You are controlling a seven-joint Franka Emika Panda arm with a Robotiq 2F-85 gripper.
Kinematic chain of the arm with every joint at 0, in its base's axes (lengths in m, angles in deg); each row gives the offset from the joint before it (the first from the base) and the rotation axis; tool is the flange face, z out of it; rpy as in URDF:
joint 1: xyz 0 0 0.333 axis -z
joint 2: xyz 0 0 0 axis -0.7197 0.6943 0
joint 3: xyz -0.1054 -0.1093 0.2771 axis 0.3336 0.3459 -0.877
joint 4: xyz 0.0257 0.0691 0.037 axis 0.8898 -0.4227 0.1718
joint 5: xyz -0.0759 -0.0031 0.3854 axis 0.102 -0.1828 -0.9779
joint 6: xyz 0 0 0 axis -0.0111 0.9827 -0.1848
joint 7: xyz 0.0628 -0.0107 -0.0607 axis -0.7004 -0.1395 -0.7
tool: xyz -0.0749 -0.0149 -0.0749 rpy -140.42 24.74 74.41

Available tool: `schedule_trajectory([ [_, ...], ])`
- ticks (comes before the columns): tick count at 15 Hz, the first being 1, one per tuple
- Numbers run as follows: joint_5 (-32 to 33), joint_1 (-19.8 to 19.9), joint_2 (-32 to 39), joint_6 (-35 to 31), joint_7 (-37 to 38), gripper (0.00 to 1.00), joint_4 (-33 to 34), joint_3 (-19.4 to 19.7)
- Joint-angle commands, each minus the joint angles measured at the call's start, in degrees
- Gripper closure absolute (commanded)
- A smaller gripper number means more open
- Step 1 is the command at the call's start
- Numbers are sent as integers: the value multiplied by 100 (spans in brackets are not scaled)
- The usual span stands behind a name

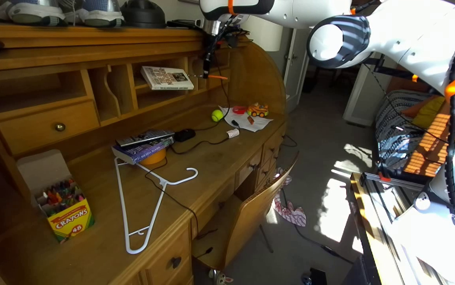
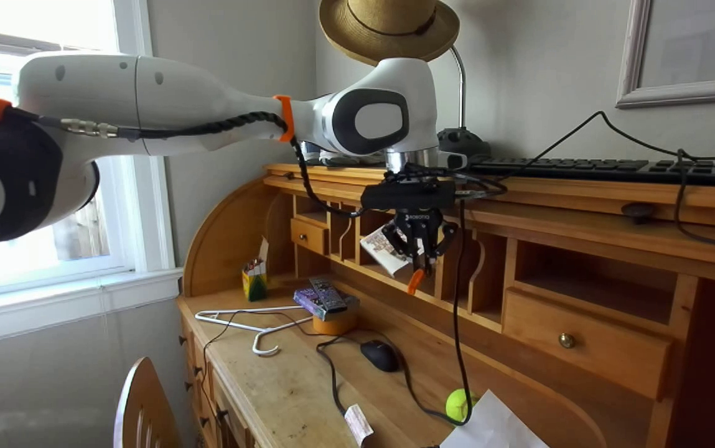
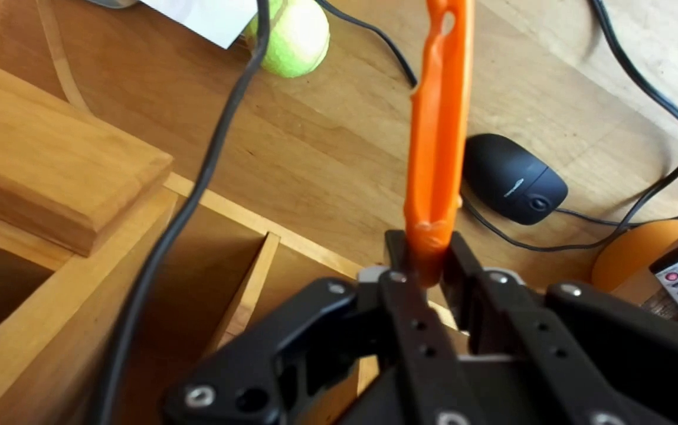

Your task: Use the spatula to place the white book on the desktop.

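1 end effector [image 3: 427, 255], jaws nearly together, tight on the orange-handled spatula [image 3: 438, 139]

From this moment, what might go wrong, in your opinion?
The white book sticks out of its cubby at a tilt, so it may drop uncontrolled onto the desktop. The orange-handled spatula, pinched by the end effector, might twist under load. The black cable hanging nearby could snag.
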Motion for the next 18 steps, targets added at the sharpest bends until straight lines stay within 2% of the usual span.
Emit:
schedule_trajectory([
  [1,-68,83,108,42,-422,95,118,34],
  [6,-64,116,108,47,-243,95,113,114],
  [10,-56,158,89,29,-875,95,130,54],
  [18,16,258,-5,30,-3153,95,19,51],
])
